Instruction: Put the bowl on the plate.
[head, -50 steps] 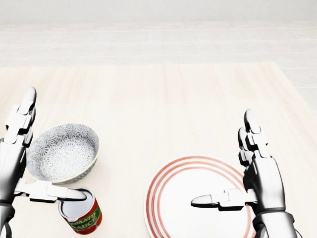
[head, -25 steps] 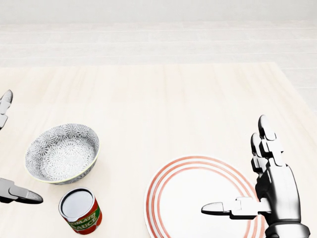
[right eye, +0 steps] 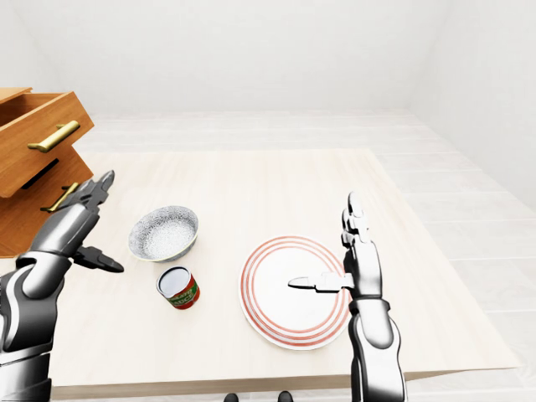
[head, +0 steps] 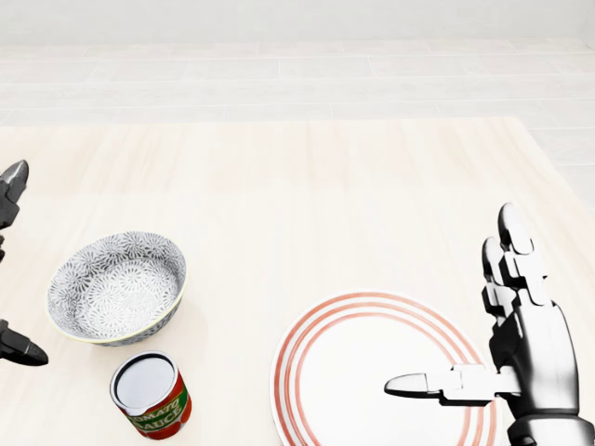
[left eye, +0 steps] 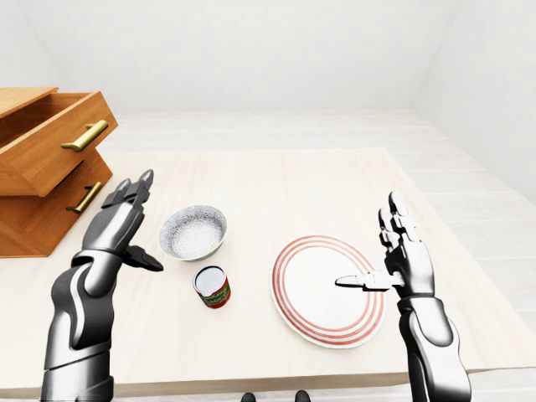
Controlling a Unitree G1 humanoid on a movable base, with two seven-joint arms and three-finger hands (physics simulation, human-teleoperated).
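Head view clips the left hand [left eye: 113,228] to two dark fingertips at its left edge; the plate [head: 346,370] loses its lower rim at the bottom edge.
Eye views show both hands whole. Left hand spread wide, empty, raised to the left of the patterned bowl [head: 116,288], not touching it. Right hand [left eye: 406,264] open, empty, fingers upright, thumb pointing left over the plate's right side. Bowl upright on the table [head: 307,195], left of the plate and apart from it; tomato sauce can [head: 151,395] just below the bowl.
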